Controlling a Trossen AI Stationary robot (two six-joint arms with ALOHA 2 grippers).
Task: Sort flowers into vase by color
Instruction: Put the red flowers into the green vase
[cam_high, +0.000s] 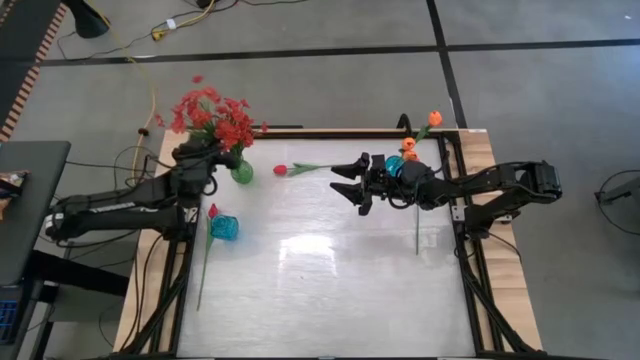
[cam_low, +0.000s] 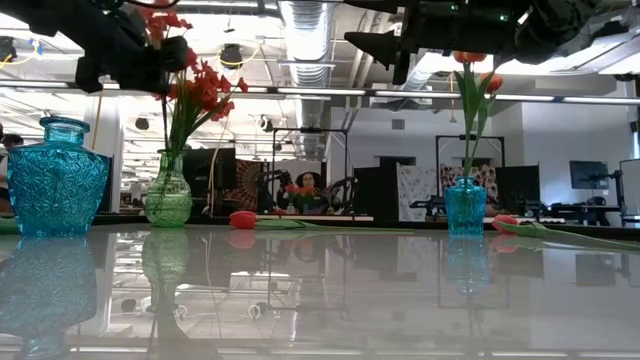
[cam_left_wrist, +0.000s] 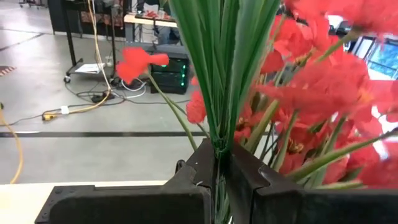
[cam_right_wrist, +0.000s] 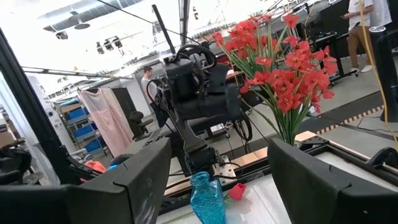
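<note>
Red sprays (cam_high: 215, 115) stood in my green glass vase (cam_high: 241, 171) at ten o'clock, stems pinched tight by my left gripper (cam_left_wrist: 217, 180). My right gripper (cam_high: 352, 183) hovered partly open and empty at centre. I judged the red tulip (cam_high: 281, 170), lying loose near twelve, was next, needing a descent.

red sprays (cam_high: 215, 115) upright in green vase (cam_high: 241, 171); red tulip (cam_high: 281, 170) lying mid-table | orange tulips (cam_high: 432, 120) in blue vase (cam_high: 396, 165)

Three vases (cam_high: 242, 172), one red spray (cam_high: 215, 115), perhaps three orange tulips (cam_high: 434, 118), and three red-pink tulips (cam_high: 281, 170).
</note>
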